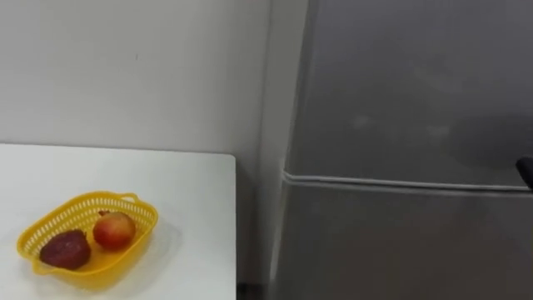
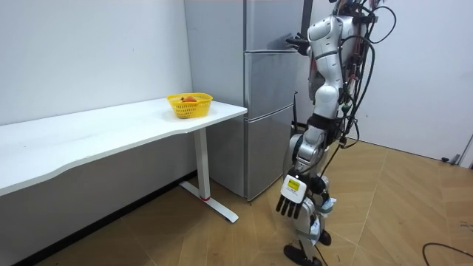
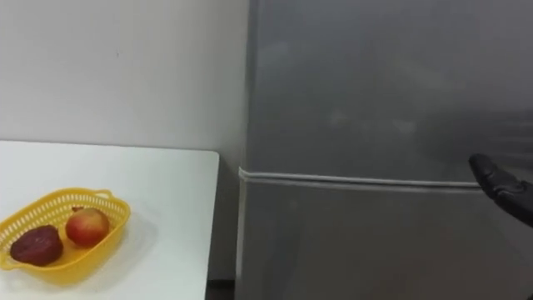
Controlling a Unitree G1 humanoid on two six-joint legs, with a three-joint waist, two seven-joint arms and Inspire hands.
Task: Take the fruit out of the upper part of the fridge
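One hand is at work: the right hand [image 3: 508, 192] comes in from the right with its dark fingers stretched out, grasping nothing. Its tips are level with the seam [image 3: 358, 181] between the two doors. Whether they touch the metal I cannot tell. In the room view that arm is held at about shoulder height toward the fridge front, and the left hand [image 2: 290, 201] hangs by the thigh with loose fingers.

The upper fridge door [image 3: 375, 83] is shut, so whatever is to be fetched lies hidden behind it. This door looks like a smooth grey panel with no handle showing. It is probably stiff, fairly heavy, held by a seal, and slippery under flat fingers. The likeliest hold is its bottom lip at the seam, or the side edge nearest the hand, with fingers hooked behind it.

Off to the left, a white table [image 3: 166, 192] carries a yellow basket [image 3: 118, 218] holding an apple [image 3: 87, 227] and a dark red fruit [image 3: 35, 245].
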